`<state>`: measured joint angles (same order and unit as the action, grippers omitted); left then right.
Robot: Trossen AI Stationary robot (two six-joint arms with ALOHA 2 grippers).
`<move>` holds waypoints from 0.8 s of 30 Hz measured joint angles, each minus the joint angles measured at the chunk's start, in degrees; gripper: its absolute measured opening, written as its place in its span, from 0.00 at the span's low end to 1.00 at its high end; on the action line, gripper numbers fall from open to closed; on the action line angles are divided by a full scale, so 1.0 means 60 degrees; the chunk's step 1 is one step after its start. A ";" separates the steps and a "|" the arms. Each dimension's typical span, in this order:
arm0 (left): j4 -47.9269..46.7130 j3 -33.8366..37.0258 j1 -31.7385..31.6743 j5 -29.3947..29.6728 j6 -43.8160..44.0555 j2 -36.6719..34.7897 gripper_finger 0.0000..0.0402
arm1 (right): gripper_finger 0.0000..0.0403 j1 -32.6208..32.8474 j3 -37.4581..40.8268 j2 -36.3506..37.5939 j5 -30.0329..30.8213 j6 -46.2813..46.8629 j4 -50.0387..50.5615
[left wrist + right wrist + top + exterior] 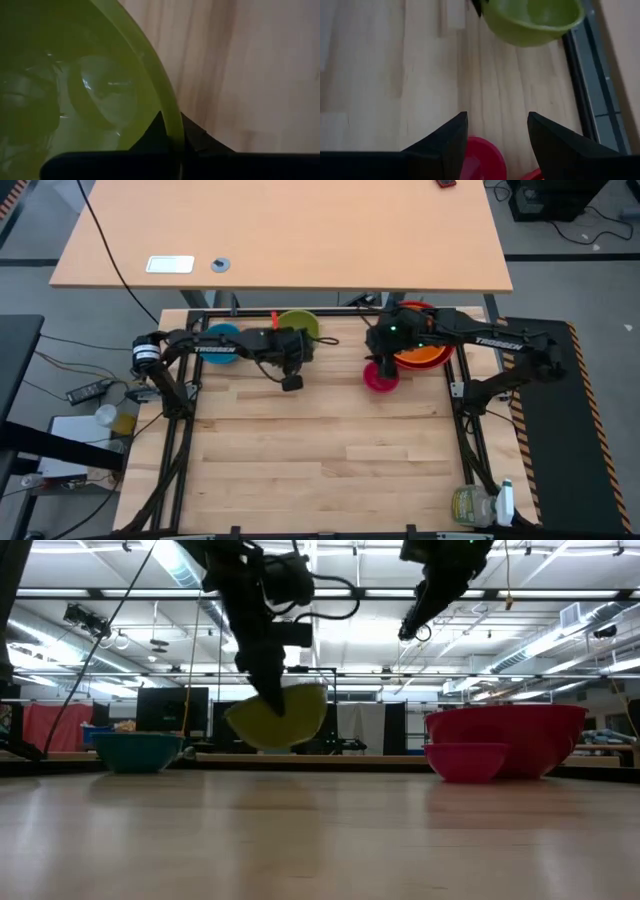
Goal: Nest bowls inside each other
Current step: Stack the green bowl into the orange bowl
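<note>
Even, bright overhead light fills the high view; the table (320, 450) shows only faint, soft shadows. In the low view, ceiling strip lights (560, 635) glare against a dim room, the arms read as near silhouettes, and the near tabletop is soft. The left wrist view is dim and blurred, with pale highlights inside the green bowl (75, 95). The right wrist view is dim and soft.

Sitting on the table (320, 440) toward its far left: one bowl (222, 333); hanging tilted just right of it, clear of the table, pinched at the rim by the left gripper (272, 710): a second bowl (300, 720); resting right of centre: a small bowl (381, 376), just before a stack of two bowls (428, 356); hovering over the small bowl, jaws apart: the right gripper (497, 117).
</note>
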<state>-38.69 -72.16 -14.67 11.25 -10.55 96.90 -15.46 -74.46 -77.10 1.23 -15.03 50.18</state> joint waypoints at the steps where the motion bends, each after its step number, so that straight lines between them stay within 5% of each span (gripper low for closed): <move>1: -0.0021 -0.0132 0.0061 -0.0098 -0.0166 0.0007 0.02 | 0.53 0.0000 0.0000 -0.0131 -0.0059 -0.0140 -0.0003; 11: 0.0142 -0.1454 0.0502 -0.2631 -0.3479 0.0009 0.02 | 0.53 0.0077 0.0000 -0.0884 -0.0411 -0.0694 -0.0375; 17: -0.0032 -0.1563 0.0553 -0.2820 -0.5948 0.0000 0.02 | 0.50 0.0164 0.0018 -0.0307 -0.0980 -0.0926 -0.0492; 24: -0.0351 -0.1552 0.0531 -0.2931 -0.7129 0.0026 0.02 | 0.47 0.0467 -0.0014 0.0420 -0.1373 -0.0914 -0.0418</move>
<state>-40.79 -81.47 -11.49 -6.34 -53.32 97.06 -12.66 -74.54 -74.58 -7.00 -20.52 47.68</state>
